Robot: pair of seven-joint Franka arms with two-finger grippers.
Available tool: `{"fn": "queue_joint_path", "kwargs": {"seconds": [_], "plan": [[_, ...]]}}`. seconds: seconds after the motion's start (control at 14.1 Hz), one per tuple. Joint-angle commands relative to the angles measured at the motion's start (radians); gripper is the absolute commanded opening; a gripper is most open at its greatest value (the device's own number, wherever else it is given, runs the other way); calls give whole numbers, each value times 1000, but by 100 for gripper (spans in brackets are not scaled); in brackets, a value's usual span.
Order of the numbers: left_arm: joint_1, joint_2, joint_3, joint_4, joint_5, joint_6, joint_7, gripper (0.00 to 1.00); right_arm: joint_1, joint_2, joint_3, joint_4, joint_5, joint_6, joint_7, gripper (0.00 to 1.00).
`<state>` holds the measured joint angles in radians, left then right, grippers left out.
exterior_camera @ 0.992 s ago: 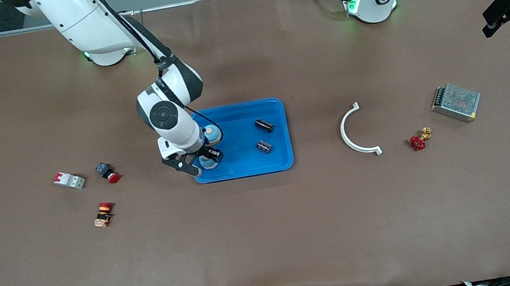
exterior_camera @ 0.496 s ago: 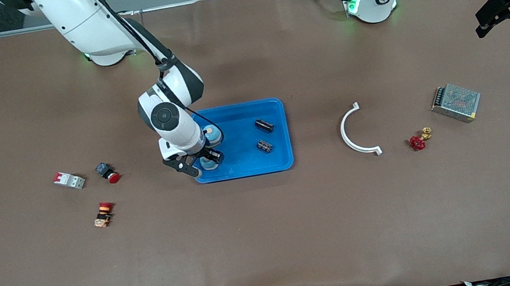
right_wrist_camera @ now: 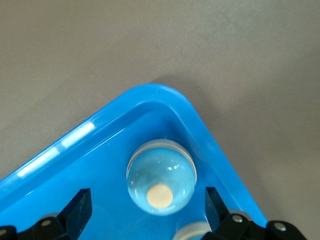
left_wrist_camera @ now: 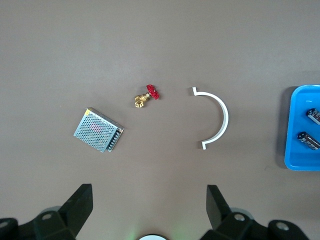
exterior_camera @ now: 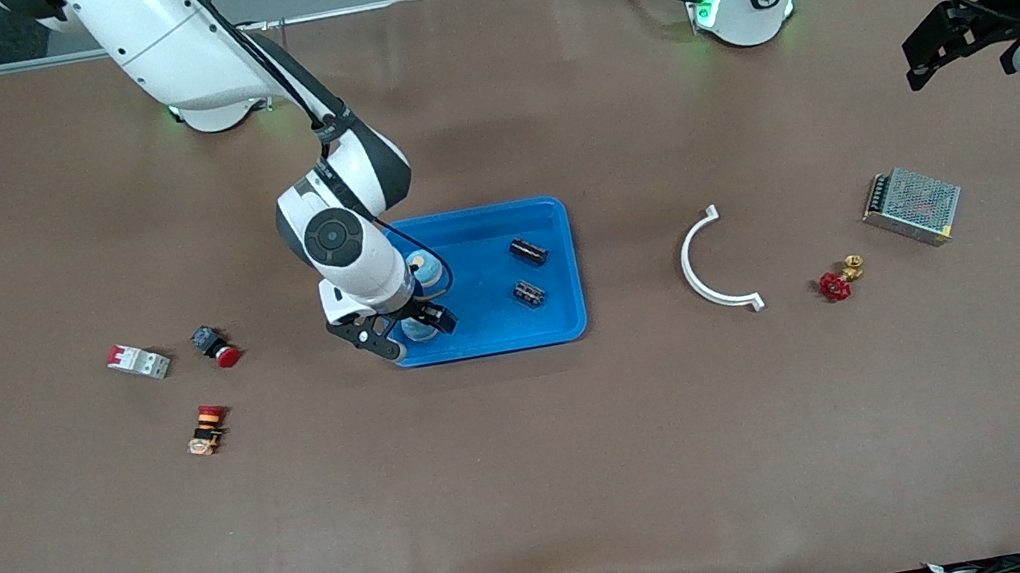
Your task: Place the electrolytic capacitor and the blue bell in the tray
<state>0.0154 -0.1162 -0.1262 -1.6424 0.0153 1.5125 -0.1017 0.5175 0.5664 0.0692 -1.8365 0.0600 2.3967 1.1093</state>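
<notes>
The blue tray lies mid-table. In it lie two black electrolytic capacitors toward the left arm's end. One blue bell stands toward the right arm's end. A second blue bell stands upright in the tray's corner, nearer the front camera. My right gripper hangs open just above that second bell, its fingers apart from it on either side. My left gripper is open and holds nothing, up over the table's left-arm end.
Near the left arm's end lie a white curved bracket, a red-handled brass valve and a metal mesh power supply. Near the right arm's end lie a small breaker and two push-buttons.
My right gripper has opened and let go of the blue bell in the tray corner. My left gripper has swung in over the table toward the tray's side.
</notes>
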Motion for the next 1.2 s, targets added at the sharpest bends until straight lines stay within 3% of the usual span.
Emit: {"fn": "queue_joint_path", "kwargs": {"seconds": [0.0, 0.57, 0.78, 1.13], "plan": [[5, -16, 2, -8, -17, 11, 19, 100, -8, 0, -3, 138, -16, -195, -6, 100], [11, -19, 2, -4, -17, 5, 27, 100, -144, -2, -5, 223, -17, -358, -300, 100], [11, -17, 4, -4, -17, 6, 27, 100, -259, -19, -9, 235, -17, -421, -495, 100], [9, -16, 2, -5, -17, 8, 25, 100, -440, -94, -2, 226, -42, -453, -549, 100]]}}
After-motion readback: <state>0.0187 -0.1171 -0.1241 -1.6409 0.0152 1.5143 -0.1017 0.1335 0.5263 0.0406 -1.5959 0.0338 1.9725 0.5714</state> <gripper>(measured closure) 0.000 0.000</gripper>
